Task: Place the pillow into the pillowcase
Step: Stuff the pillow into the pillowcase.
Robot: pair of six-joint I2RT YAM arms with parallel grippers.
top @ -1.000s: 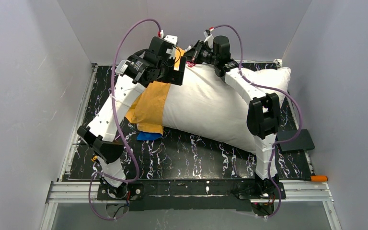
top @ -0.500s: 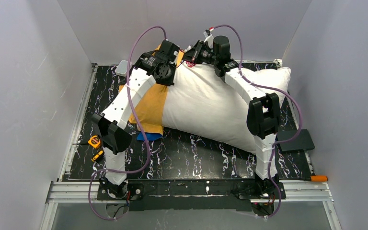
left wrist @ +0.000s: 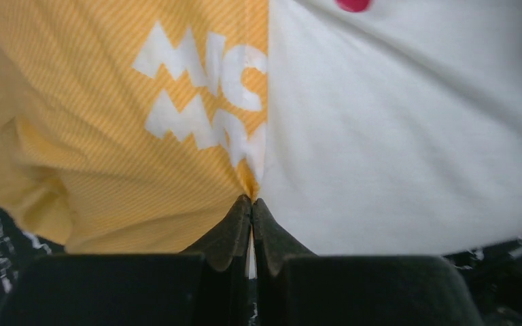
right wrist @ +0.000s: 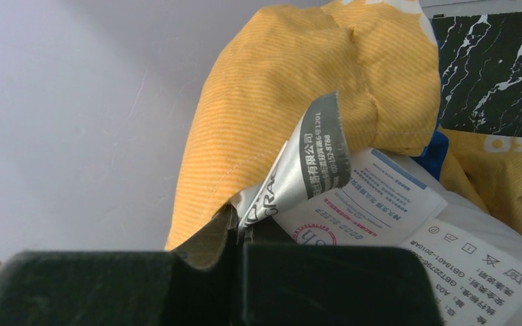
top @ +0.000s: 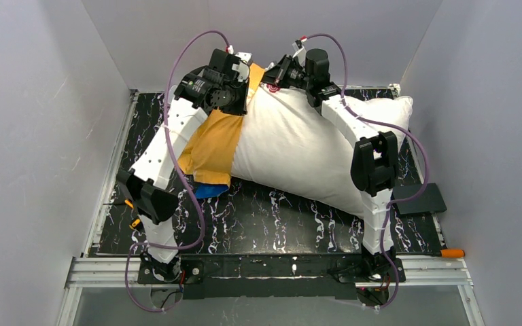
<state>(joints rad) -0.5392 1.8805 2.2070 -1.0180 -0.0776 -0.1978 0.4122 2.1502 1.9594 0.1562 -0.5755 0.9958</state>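
A: Item, pillow [top: 312, 153]: white, plump, lying slantwise on black marbled table [top: 279, 217]. Far-left end inside pillowcase [top: 214, 146], orange-yellow side up, blue corner beneath. Most of the length bare.

B: Grips?

A: Left gripper [left wrist: 251, 200]: clenched on pillowcase hem, at the yellow-white boundary. Right gripper [right wrist: 234, 217]: clenched on the yellow mouth edge at the far corner, grey tag [right wrist: 312, 146] at the pinch.

B: Handling note for this step?

A: Judged only: pinch hem alone, no pillow cloth. Draw the mouth toward the bare end, both sides evenly, slightly lifted, to keep the stuffing sliding and not bunching.

B: Writing?

A: On case: white "MIC", second line starting "M", rest creased and cut off at the hem. On white label [right wrist: 353, 204]: "GOOD SLEEP", "GB18401-2010", Chinese print. On grey tag: "有限公司", "GRA".
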